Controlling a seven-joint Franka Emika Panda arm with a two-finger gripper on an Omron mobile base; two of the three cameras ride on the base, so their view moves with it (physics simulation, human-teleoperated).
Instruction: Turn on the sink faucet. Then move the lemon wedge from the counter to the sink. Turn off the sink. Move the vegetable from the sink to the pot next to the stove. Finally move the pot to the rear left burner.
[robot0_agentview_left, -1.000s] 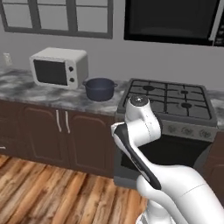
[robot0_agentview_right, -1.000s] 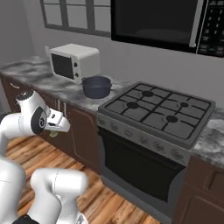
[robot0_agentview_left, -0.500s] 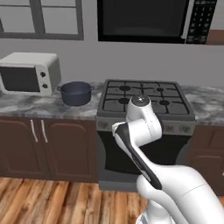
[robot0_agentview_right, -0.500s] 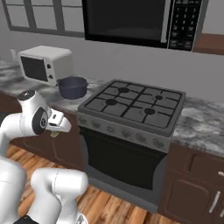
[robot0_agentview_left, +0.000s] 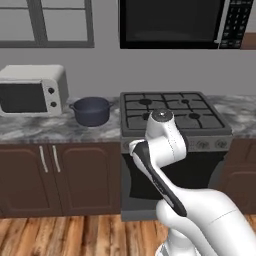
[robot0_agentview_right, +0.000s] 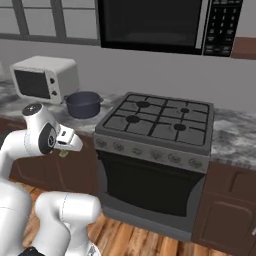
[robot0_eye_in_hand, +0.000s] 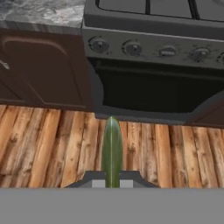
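Observation:
My gripper (robot0_eye_in_hand: 112, 183) is shut on a slim green vegetable (robot0_eye_in_hand: 112, 148) that points away from the hand, above the wooden floor in front of the oven. From the right base view the gripper (robot0_agentview_right: 69, 143) hangs low beside the cabinet front, with a bit of the vegetable (robot0_agentview_right: 62, 153) under it. A dark blue pot (robot0_agentview_left: 92, 111) (robot0_agentview_right: 83, 104) stands on the marbled counter (robot0_agentview_left: 45, 129) just left of the black stove (robot0_agentview_left: 172, 117) (robot0_agentview_right: 155, 120). The rear left burner (robot0_agentview_left: 145, 101) (robot0_agentview_right: 143, 104) is bare. The sink, faucet and lemon wedge are out of view.
A white microwave (robot0_agentview_left: 30, 90) (robot0_agentview_right: 45, 78) sits on the counter left of the pot. A black oven unit (robot0_agentview_left: 175, 22) hangs above the stove. Brown cabinets (robot0_agentview_left: 55, 175) and the oven door (robot0_eye_in_hand: 153, 94) face the arm over a wooden floor (robot0_eye_in_hand: 52, 144).
The base has turned to the right, so the stove, pot and microwave have slid left in both base views. The arm keeps its pose with the vegetable still held.

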